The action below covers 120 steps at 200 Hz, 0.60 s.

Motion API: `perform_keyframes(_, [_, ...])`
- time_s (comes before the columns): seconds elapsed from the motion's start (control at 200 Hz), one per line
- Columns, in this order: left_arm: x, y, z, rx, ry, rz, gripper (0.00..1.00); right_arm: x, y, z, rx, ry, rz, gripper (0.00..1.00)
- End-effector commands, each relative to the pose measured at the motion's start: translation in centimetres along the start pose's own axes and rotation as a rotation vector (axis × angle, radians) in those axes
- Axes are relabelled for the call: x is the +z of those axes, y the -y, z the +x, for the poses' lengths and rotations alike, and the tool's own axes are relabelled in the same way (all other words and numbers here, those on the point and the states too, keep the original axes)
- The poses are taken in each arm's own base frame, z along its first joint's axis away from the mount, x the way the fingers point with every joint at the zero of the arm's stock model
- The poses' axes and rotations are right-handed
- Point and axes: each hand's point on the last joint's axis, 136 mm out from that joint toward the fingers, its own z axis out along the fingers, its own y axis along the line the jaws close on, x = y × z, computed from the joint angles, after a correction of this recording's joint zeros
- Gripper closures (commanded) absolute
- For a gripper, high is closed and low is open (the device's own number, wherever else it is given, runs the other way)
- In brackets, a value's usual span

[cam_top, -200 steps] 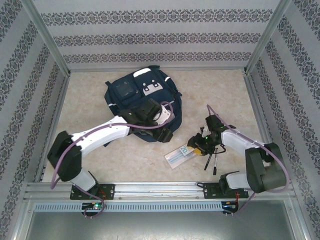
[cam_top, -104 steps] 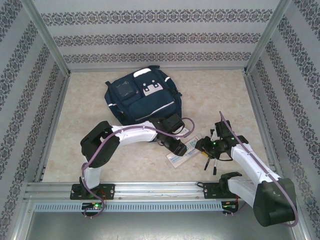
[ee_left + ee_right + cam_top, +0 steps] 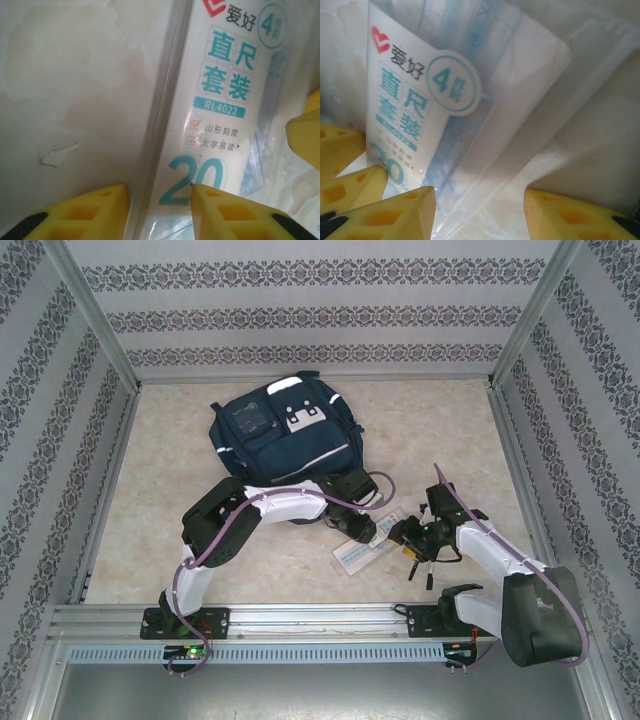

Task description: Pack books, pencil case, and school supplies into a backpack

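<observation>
The ruler set (image 3: 358, 553), pale and translucent with a teal "20", lies flat on the table in front of the navy backpack (image 3: 285, 435). My left gripper (image 3: 362, 530) is down at its "20" end, open. In the left wrist view its jaws (image 3: 160, 210) straddle the long edge of the ruler set (image 3: 220, 100), one finger on the table and one over the "20". My right gripper (image 3: 405, 533) is open at the same end, and in its wrist view the jaws (image 3: 480, 215) straddle the other edge of the ruler set (image 3: 485, 90). Black pens (image 3: 428, 568) lie just right of it. The books are out of view.
The two grippers are very close together: a right fingertip (image 3: 306, 135) shows in the left wrist view, and left fingertips (image 3: 350, 190) show in the right wrist view. Patterned walls and metal posts (image 3: 100, 330) enclose the table.
My left arm swung from the backpack's front down to the ruler set, and its jaws narrowed. My right gripper shifted slightly right and widened.
</observation>
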Motion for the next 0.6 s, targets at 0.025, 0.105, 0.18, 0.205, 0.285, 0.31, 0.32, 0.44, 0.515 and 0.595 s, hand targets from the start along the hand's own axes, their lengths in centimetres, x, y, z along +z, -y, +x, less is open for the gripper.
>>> perform_keyframes(0.025, [2.0, -2.1, 2.1, -0.056, -0.056, -0.085, 0.7, 0.7, 0.1, -0.9, 0.033, 0.033, -0.05, 0.49])
perform_keyframes(0.105, [1.9, -2.0, 2.4, -0.064, -0.064, -0.072, 0.76, 1.0, -0.7, -1.2, 0.044, 0.032, -0.124, 0.52])
perform_keyframes(0.18, [1.9, -2.0, 2.6, -0.073, -0.069, -0.061, 0.81, 1.0, -1.2, -1.4, 0.034, 0.025, -0.155, 0.57])
perform_keyframes(0.205, [1.9, -2.0, 2.6, -0.079, -0.071, -0.056, 0.82, 1.0, -1.5, -1.4, 0.027, 0.023, -0.169, 0.58])
perform_keyframes(0.285, [1.9, -2.3, 2.8, -0.104, -0.072, -0.054, 0.87, 0.8, -2.2, -1.6, 0.012, 0.027, -0.204, 0.62])
perform_keyframes(0.31, [1.9, -2.5, 2.8, -0.113, -0.07, -0.054, 0.88, 0.7, -2.5, -1.7, 0.006, 0.032, -0.215, 0.63])
perform_keyframes(0.32, [1.9, -2.6, 2.8, -0.117, -0.068, -0.053, 0.89, 0.7, -2.5, -1.7, 0.005, 0.034, -0.218, 0.64])
perform_keyframes(0.44, [1.8, -2.8, 2.9, -0.138, -0.06, -0.037, 0.93, 0.3, -3.5, -2.2, -0.006, 0.06, -0.266, 0.67])
perform_keyframes(0.515, [1.9, -2.6, 2.9, -0.138, -0.062, -0.019, 0.96, 0.2, -4.1, -2.6, -0.013, 0.067, -0.295, 0.68])
perform_keyframes(0.595, [2.0, -2.4, 2.9, -0.141, -0.063, -0.008, 0.98, 0.2, -4.5, -2.6, -0.012, 0.064, -0.312, 0.69])
